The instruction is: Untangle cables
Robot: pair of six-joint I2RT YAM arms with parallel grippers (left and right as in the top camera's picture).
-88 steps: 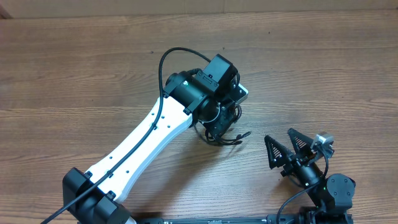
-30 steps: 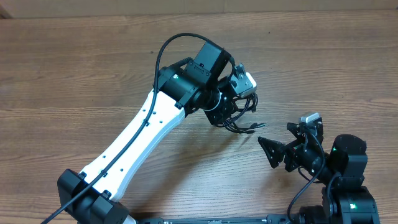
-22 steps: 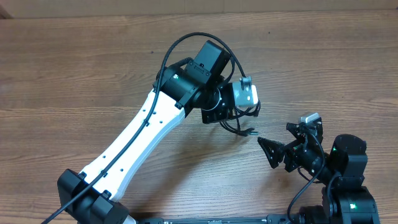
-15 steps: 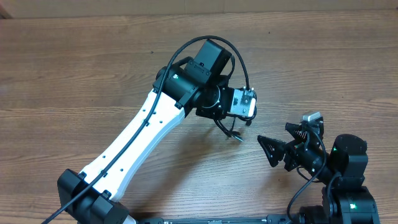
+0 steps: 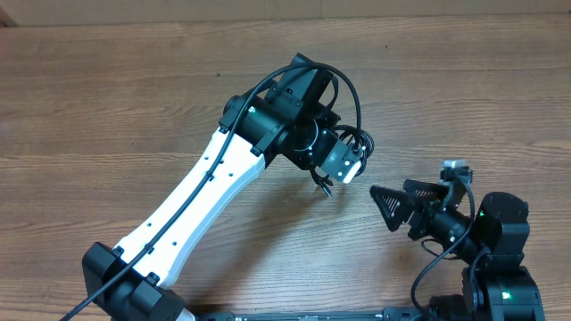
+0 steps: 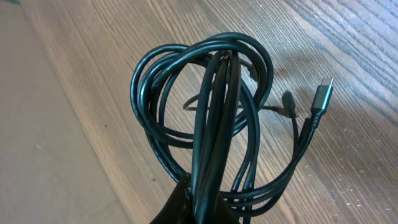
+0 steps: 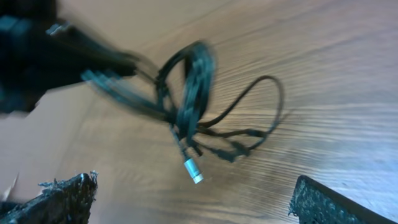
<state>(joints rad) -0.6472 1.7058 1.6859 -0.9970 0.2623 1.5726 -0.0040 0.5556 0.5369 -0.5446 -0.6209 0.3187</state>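
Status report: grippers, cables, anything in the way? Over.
Left gripper shut on cables. Right gripper open, facing them, apart. Bundle looped, tangled. Nothing between.

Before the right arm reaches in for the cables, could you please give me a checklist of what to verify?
1. Left gripper holds the cables: ok, shut on the bundle.
2. Right gripper ready to grasp: ok, jaws wide apart.
3. A free end to aim for: ok, a silver plug sticks out free of the loops.
4. Strands separated: not ok, the loops are coiled and cross each other.
5. Lowest tips clear of the table: ok, they hang well above it.
6. Right wrist view sharp enough to guide the reach: not ok, blurred.
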